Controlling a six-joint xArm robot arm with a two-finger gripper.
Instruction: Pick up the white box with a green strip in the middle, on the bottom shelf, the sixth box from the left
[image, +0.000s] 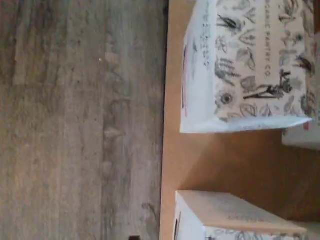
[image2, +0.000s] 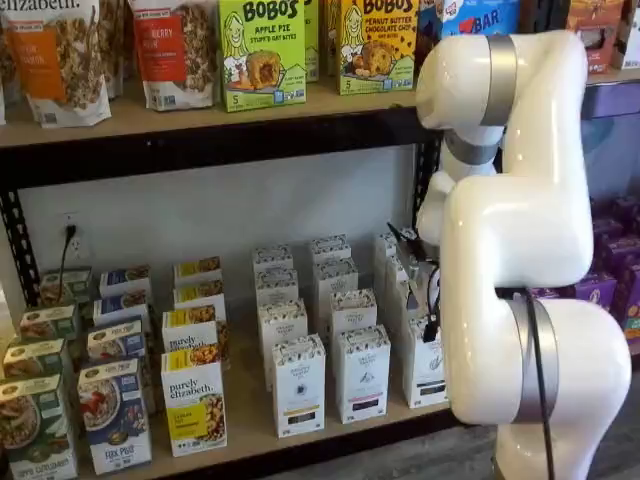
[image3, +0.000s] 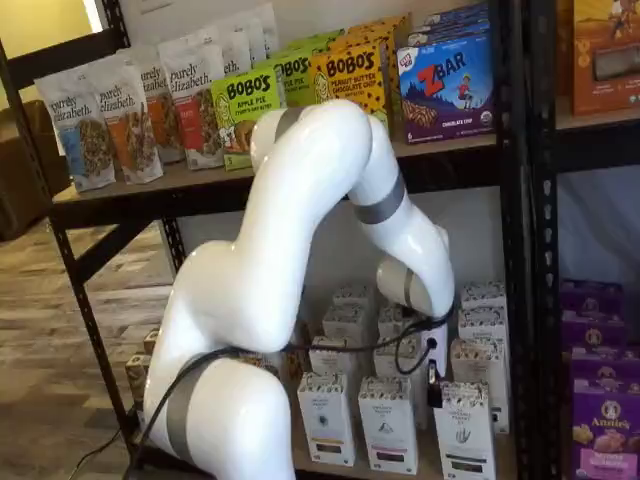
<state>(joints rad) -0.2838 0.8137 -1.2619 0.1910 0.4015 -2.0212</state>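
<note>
Closest to us is the big white arm (image2: 520, 230). It bends down in front of the rack, and a black cable (image3: 330, 350) runs along it. At its end is the gripper (image3: 434, 385), low down by the right side of the bottom shelf (image2: 250, 435). Its black fingers are mostly hidden by the arm. They are spread wide apart, and no box shows between them.

Just by the gripper is the white box (image3: 462, 430). It stands up straight at the front edge of the bottom shelf, at the right end of the front row. It is a tall, thin carton with a speckled top and a small plant drawing on its front. The arm covers part of it in one shelf view.

Two more white cartons (image2: 298, 385) stand beside it to the left. Then comes a yellow purely elizabeth box (image2: 193, 400), then a blue box (image2: 113, 415) and a green box (image2: 35, 425). More rows of the same boxes stand behind them, back to the white wall (image2: 220, 210).

The wrist view looks down on the leafy top of a white carton (image: 250, 65). I cannot tell which carton it is. The tan board is under it and the grey wood floor (image: 75, 125) is beside it.

Farther up, the upper shelf (image2: 200, 110) holds Bobo's boxes (image2: 262, 50), purely elizabeth bags (image3: 75, 125) and a ZBar box (image3: 445, 85).
</note>
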